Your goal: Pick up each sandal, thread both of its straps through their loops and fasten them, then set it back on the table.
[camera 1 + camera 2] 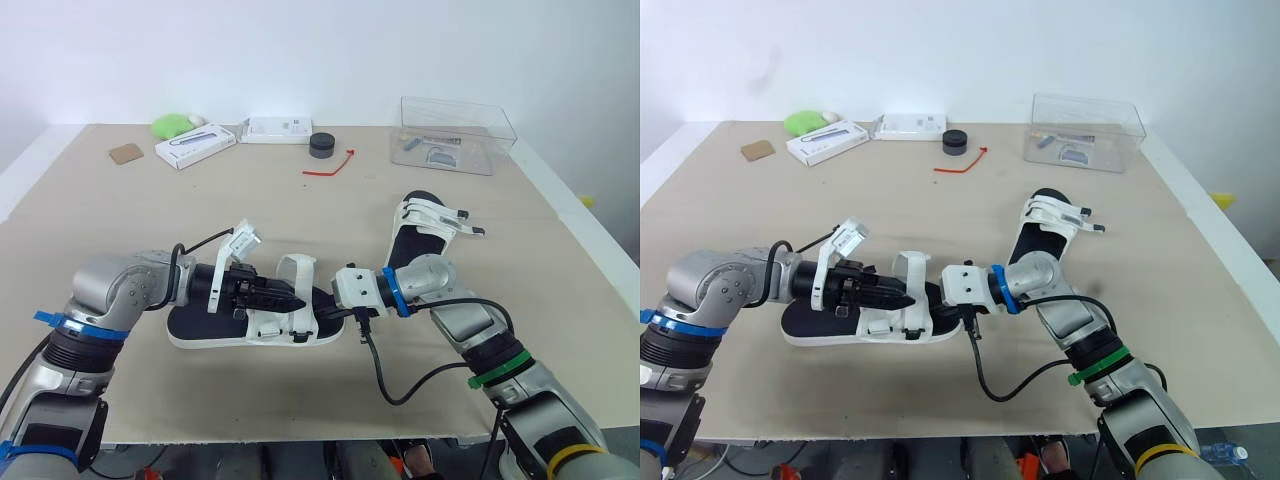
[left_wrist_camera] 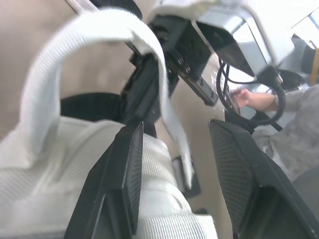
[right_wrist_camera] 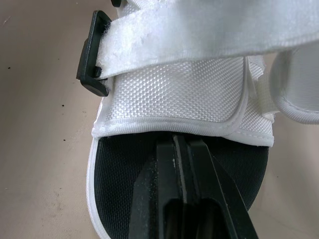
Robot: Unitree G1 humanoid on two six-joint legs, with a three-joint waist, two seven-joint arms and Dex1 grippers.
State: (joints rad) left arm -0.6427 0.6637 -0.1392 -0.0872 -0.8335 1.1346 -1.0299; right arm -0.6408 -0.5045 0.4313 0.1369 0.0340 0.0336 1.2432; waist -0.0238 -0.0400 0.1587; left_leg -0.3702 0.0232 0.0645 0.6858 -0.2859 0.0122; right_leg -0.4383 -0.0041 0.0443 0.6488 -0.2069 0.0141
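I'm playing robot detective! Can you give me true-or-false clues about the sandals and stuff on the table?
1. Two sandals lie on the table: a near sandal and a far sandal. True.
2. The left gripper is shut tight. False: it is open, with a white strap between.
3. The clear box sits on the robot's left. False: it's at the far right.
4. A red tie lies by the black puck. True.
5. The right gripper is shut. True.

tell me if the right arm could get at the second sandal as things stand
Probably yes. The second sandal lies on open table just beside that arm, with nothing on it. The right end effector would first have to leave the near sandal.
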